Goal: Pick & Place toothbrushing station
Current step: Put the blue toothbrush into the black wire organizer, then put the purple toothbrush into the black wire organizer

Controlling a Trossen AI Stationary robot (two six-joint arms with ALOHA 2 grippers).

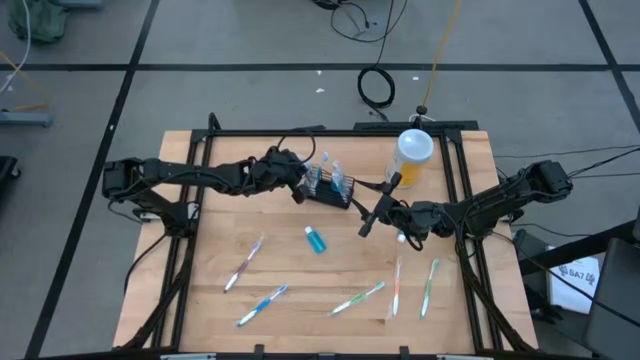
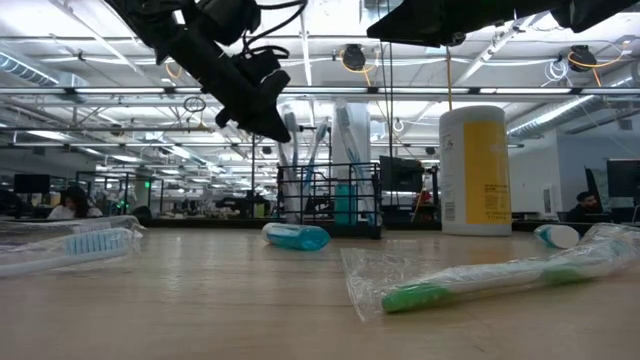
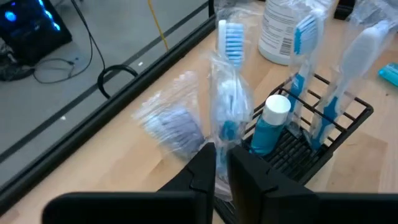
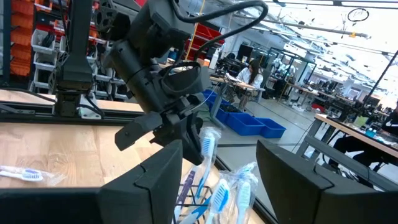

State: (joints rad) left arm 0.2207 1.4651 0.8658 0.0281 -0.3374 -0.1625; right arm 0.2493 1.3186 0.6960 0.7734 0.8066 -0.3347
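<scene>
The toothbrushing station, a black wire caddy (image 1: 331,190), stands on the wooden table at mid-back; it also shows in the low view (image 2: 330,200). It holds wrapped blue toothbrushes and a teal bottle with a white cap (image 3: 271,123). My left gripper (image 1: 301,183) is at the caddy's left end, shut on a wrapped toothbrush (image 3: 229,93). My right gripper (image 1: 366,222) is open and empty, just right of and nearer than the caddy, with its fingers (image 4: 155,180) pointing at it. The yellow bottle with a white lid (image 1: 414,156) stands to the caddy's right. My left gripper pinches the wrapped toothbrush's upper part between its two fingers, plastic wrapper and all. The fingers come from the table's left, slanting down. The toothbrush stands nearly upright with its bristle head (image 3: 231,37) up. Its lower end is hidden by the fingers.
A small teal bottle (image 1: 316,240) lies in front of the caddy. Several wrapped toothbrushes lie on the near half of the table, among them one at the left (image 1: 245,262), one at the middle (image 1: 357,297) and one at the right (image 1: 429,286). A black frame edges the table.
</scene>
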